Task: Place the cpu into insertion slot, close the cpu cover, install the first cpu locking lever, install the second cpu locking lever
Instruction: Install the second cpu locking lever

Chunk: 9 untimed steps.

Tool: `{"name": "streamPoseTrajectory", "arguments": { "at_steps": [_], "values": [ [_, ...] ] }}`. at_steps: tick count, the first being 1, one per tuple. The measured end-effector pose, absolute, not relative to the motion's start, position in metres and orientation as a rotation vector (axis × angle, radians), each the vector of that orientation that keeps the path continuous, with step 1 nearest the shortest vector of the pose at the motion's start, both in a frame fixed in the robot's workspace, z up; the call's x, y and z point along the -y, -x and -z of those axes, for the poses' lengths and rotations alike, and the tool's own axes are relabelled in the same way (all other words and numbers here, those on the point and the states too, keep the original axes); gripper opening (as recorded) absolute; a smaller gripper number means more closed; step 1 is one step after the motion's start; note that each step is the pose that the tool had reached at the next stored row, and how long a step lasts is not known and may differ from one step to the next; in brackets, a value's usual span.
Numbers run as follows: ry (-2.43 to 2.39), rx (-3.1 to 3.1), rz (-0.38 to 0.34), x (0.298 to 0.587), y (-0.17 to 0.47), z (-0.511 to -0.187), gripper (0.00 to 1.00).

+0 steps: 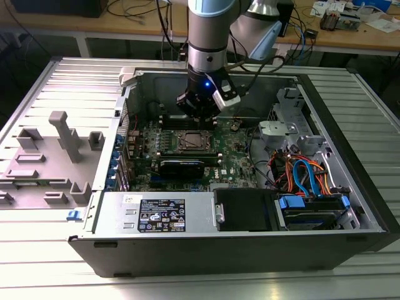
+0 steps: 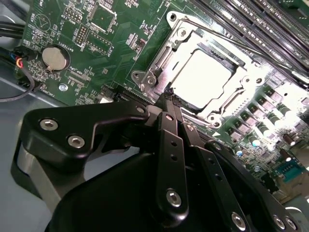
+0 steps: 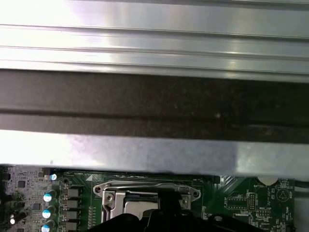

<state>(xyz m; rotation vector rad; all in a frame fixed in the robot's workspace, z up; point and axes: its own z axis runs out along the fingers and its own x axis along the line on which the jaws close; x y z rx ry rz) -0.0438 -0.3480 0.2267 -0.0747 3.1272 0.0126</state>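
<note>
The cpu (image 2: 202, 77) lies flat in the insertion slot (image 1: 190, 142), its silver top glaring in the light. The cpu cover (image 2: 164, 58) is folded down over it and frames the chip. A thin locking lever (image 2: 231, 41) runs along one side of the socket. My gripper (image 2: 171, 97) hangs just above the socket's corner with its black fingers (image 2: 166, 121) pressed together and nothing visible between them. In the exterior view the gripper (image 1: 199, 119) stands over the socket's far edge. In the first wrist view the cover (image 3: 145, 189) sits just beyond the dark gripper body.
The open computer case (image 1: 350, 156) walls in the green board. Long memory slots (image 2: 251, 19) run beside the socket, and a black finned card (image 1: 181, 167) lies in front of it. A coin battery (image 2: 53, 56), power supply (image 1: 156, 215) and drive cables (image 1: 306, 172) are nearby.
</note>
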Motion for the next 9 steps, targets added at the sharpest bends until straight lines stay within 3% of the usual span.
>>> {"name": "streamPoseTrajectory", "arguments": {
  "at_steps": [9],
  "values": [
    [0.075,-3.127,-0.012,0.3535,0.0438,-0.2276,0.11]
  ]
}}
